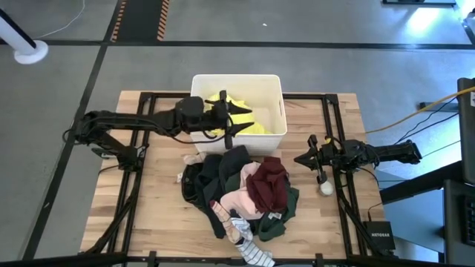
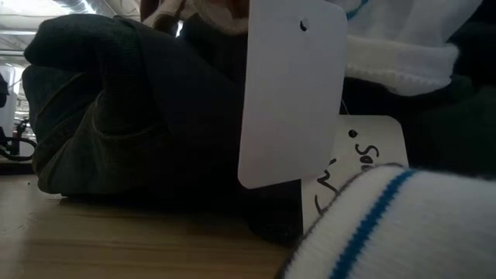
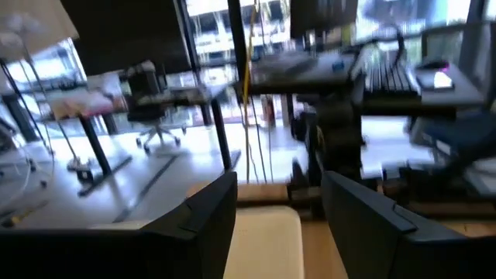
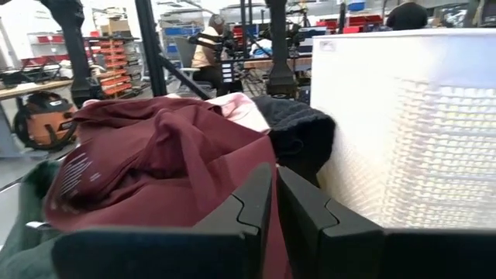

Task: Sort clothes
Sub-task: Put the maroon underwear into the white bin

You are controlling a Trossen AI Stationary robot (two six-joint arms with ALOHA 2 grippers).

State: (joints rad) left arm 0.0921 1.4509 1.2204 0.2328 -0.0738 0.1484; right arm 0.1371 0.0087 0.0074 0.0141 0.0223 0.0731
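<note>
A bright yellow garment (image 1: 249, 122) lies inside the white bin (image 1: 274, 83) at the table's far middle. My left gripper (image 1: 236, 117) hovers over the bin above the yellow garment, open and empty; its fingers (image 3: 203, 217) stand apart with nothing between them. A pile lies in front of the bin: black and dark green garments (image 1: 214, 174), a maroon one (image 1: 269, 184), a pale pink one (image 1: 239, 202) and a grey-white striped one (image 1: 256, 252). My right gripper (image 1: 298, 159) is shut and empty, just right of the pile, pointing at the maroon garment (image 4: 155, 155).
A small white ball (image 1: 326, 188) lies on the table near my right arm. The low view is filled by a dark garment (image 2: 124, 116), white paper tags (image 2: 291, 93) and a white, blue-striped cuff (image 2: 380, 225). A black frame rims the wooden table (image 1: 148, 215).
</note>
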